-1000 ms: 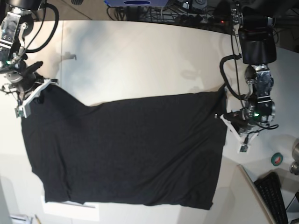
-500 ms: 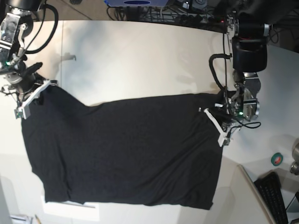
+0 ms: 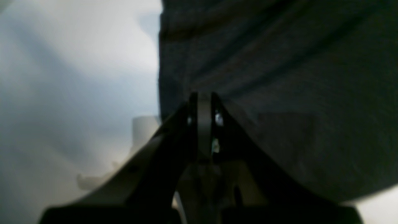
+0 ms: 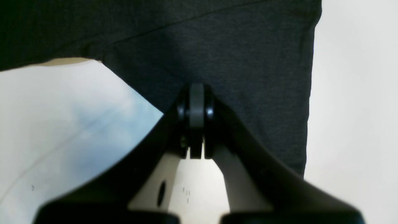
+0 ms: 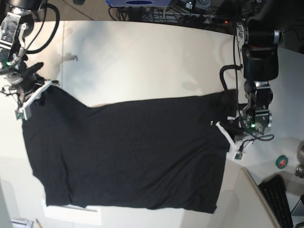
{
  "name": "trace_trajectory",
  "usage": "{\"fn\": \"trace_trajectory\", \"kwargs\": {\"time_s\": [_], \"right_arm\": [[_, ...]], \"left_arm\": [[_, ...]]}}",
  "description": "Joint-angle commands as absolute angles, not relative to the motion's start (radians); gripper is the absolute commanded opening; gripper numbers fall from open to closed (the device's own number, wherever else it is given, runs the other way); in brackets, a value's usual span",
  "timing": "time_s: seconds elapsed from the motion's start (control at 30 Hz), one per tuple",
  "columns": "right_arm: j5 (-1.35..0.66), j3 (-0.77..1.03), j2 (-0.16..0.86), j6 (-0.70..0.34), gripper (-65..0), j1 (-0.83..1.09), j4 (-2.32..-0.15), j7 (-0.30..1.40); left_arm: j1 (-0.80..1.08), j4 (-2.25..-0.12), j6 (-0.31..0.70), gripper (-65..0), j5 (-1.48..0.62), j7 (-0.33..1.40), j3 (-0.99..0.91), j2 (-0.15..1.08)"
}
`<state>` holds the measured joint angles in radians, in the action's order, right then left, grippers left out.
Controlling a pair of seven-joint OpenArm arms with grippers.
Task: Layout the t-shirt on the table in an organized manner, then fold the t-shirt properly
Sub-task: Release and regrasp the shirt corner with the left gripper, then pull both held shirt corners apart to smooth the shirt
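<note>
The black t-shirt (image 5: 128, 152) lies spread out flat on the off-white table (image 5: 142, 61), plain side up. My right gripper (image 5: 34, 97) is at the shirt's far left corner, shut on the cloth. The right wrist view shows the closed fingertips (image 4: 196, 102) pinching the t-shirt (image 4: 233, 46), which is raised slightly off the table (image 4: 357, 93). My left gripper (image 5: 227, 133) is at the shirt's right edge. In the blurred left wrist view its fingertips (image 3: 202, 105) are closed on the t-shirt (image 3: 279, 77), and folds run away from them.
A white sheet (image 5: 71, 213) pokes out from under the shirt's near left edge. A green tape roll (image 5: 281, 162), a metal object (image 5: 300, 164) and a black keyboard (image 5: 280, 199) sit at the right. Cables and equipment (image 5: 142, 4) line the far edge.
The left arm swung in over the shirt's right edge, then came back out to the right and lower, and the cloth there bunched slightly. The right arm has stayed where it was.
</note>
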<state>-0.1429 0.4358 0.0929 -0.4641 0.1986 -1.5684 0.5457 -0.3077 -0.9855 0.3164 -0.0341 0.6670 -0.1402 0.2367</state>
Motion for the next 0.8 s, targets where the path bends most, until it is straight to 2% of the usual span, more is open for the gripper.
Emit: {"fn": "trace_trajectory", "kwargs": {"time_s": [0.0,0.13,0.27,0.3,0.4,0.5,0.57,0.77], "right_arm": [[-0.153,0.453,0.105,-0.464,-65.0,0.193,-1.584,0.524],[-0.153,0.478,0.105,-0.464,-65.0,0.196,-1.584,0.522],[-0.153,0.478,0.105,-0.464,-65.0,0.196,-1.584,0.521],[-0.153,0.478,0.105,-0.464,-65.0,0.196,-1.584,0.521],[-0.153,0.472,0.105,-0.464,-65.0,0.196,-1.584,0.521],[-0.153,0.472,0.104,-0.464,-65.0,0.194,-1.584,0.521],[-0.153,0.470,0.104,-0.464,-65.0,0.194,-1.584,0.521],[-0.153,0.476,0.104,-0.464,-65.0,0.194,-1.584,0.521]], "left_arm": [[-0.283,-1.041,0.314,-65.0,-0.067,0.679,-0.177,0.255],[-0.111,-1.199,0.314,-65.0,-0.288,0.736,-0.337,0.291],[0.068,-1.313,0.314,-65.0,-0.522,0.746,-0.403,0.332],[0.104,-1.334,0.314,-62.5,-0.576,0.745,-0.415,0.335],[0.183,-1.366,0.317,-29.1,-0.710,0.745,-0.460,0.338],[0.189,-1.328,0.387,-8.1,-0.737,0.743,-0.476,0.335],[0.183,-1.280,0.450,-1.0,-0.737,0.742,-0.476,0.334],[0.150,-1.162,0.478,-0.3,-0.737,0.645,-0.463,0.314]]}}
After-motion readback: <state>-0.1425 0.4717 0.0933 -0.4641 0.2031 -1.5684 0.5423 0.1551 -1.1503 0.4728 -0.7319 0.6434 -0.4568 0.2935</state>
